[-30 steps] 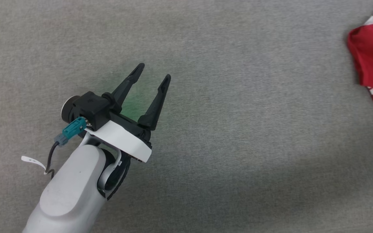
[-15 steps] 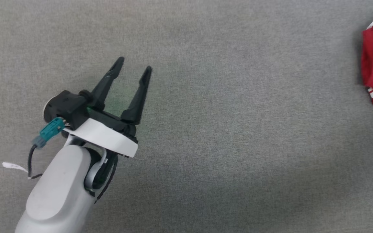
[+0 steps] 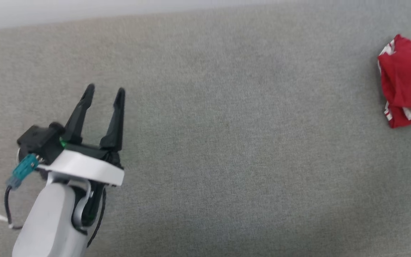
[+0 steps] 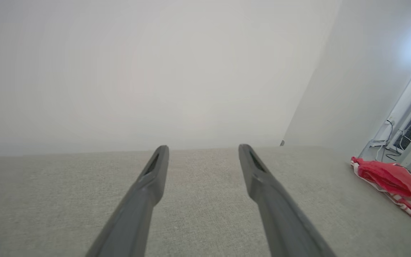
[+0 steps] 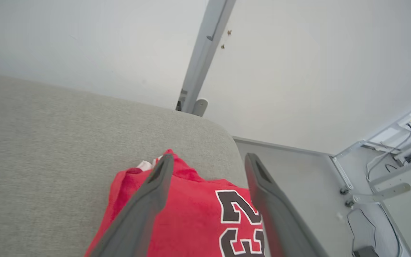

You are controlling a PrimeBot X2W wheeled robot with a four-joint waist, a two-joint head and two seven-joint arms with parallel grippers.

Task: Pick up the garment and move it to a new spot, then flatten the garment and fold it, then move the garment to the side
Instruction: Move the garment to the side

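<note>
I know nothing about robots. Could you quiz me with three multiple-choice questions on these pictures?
1. Where is the garment in the head view? A) far right B) centre C) lower left
2. Which number is printed on it? A) 7 B) 23 C) 45
3. How is the left gripper? A) shut on cloth B) shut, empty C) open, empty
Answers: 1 A, it lies at the right edge; 2 B, black 23 shows in the right wrist view; 3 C, its fingers stand apart, nothing between.
</note>
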